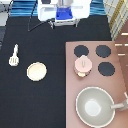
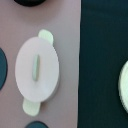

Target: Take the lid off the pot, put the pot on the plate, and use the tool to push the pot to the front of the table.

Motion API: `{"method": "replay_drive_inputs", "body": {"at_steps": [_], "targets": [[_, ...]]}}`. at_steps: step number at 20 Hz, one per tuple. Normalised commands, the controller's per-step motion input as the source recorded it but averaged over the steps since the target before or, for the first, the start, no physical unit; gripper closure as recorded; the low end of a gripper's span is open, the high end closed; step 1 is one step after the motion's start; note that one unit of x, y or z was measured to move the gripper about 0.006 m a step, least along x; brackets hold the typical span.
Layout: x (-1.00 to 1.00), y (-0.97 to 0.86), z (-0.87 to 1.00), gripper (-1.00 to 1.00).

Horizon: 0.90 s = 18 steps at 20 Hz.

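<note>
The pale-pink pot (image 1: 82, 67) stands on the stove top with the lid (image 1: 83, 64) on it, between the burners. Seen from the wrist, the lid (image 2: 36, 69) covers the pot, whose two side tabs (image 2: 45, 36) stick out. The cream plate (image 1: 36, 71) lies on the black table (image 1: 35, 100) at the exterior view's left, and its edge (image 2: 123, 84) shows in the wrist view. The cream spatula tool (image 1: 14, 56) lies left of the plate. My gripper (image 1: 62, 15) hangs at the exterior view's top, well away from the pot, holding nothing I can see.
A pinkish-brown stove (image 1: 120, 85) with black burners (image 1: 102, 50) fills the exterior view's right. A large grey sink basin with a tap sits at its lower part, just below the pot.
</note>
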Motion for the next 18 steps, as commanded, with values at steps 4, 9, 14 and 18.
{"method": "replay_drive_inputs", "body": {"at_steps": [4, 9, 14, 18], "targets": [[0.81, 0.54, 0.43, -1.00], [0.78, 0.61, 0.05, -1.00], [0.70, 0.71, -0.25, -1.00], [0.46, 0.71, -0.37, -1.00]]}}
